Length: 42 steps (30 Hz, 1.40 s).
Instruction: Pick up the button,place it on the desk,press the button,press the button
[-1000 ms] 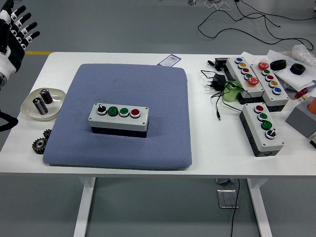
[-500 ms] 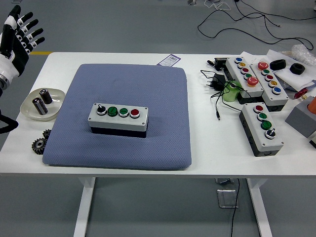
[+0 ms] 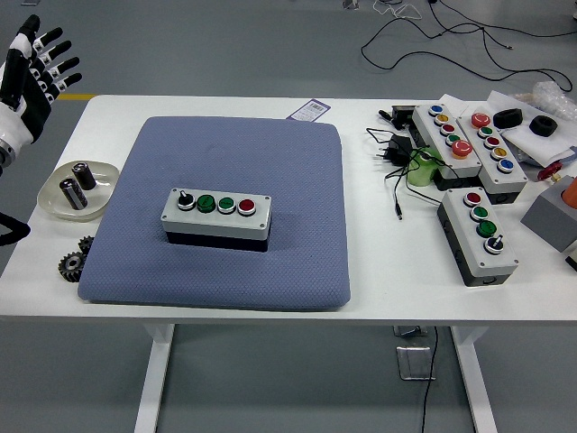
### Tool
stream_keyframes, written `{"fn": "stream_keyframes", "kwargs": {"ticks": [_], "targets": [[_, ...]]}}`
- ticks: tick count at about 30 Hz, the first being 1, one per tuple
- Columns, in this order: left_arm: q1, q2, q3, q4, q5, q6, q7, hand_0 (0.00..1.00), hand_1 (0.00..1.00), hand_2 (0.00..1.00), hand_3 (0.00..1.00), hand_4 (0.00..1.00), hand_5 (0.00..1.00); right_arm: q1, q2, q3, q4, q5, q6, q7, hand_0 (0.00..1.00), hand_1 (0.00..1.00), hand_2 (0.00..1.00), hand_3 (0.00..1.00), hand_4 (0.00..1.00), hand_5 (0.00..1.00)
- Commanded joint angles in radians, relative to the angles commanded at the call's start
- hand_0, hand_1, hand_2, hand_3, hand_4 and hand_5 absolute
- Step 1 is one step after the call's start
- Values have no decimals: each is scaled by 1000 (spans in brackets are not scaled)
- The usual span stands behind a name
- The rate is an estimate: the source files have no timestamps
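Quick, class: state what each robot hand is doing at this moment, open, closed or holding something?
Left hand: open, fingers spread, holding nothing, raised at the picture's left edge beyond the table.
Right hand: not in view.

My left hand [image 3: 32, 68] is glossy black plastic with white bands on the fingers, raised off the smooth matt white table [image 3: 379, 262]. The blue-grey pad [image 3: 270, 180] looks like woven cloth with a fine dimpled texture, and on it the button box [image 3: 216, 217] has a matt light-grey plastic lid over a dark base, with 3 shiny caps and 1 black knob ringed in bright metal. The cream dish [image 3: 54, 200] looks smooth and glazed, holding 2 cylinders [image 3: 77, 184] of polished metal and black
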Motion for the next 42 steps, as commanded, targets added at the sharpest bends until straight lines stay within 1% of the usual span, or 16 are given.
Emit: {"fn": "stream_keyframes", "kwargs": {"ticks": [10, 16, 42], "targets": [[-9, -4, 12, 6, 9, 0, 10, 841, 896, 944, 918, 714, 998, -2, 1, -7, 0, 9, 0, 1, 706, 698, 754, 694, 386, 193], [-9, -1, 19, 11, 3, 0, 11, 841, 897, 943, 918, 712, 998, -1, 1, -5, 0, 9, -2, 2, 706, 697, 754, 694, 386, 193], [-15, -5, 43, 20, -8, 6, 12, 845, 898, 944, 918, 710, 998, 0, 0, -13, 0, 25, -3, 1, 705, 697, 754, 693, 386, 193]]}}
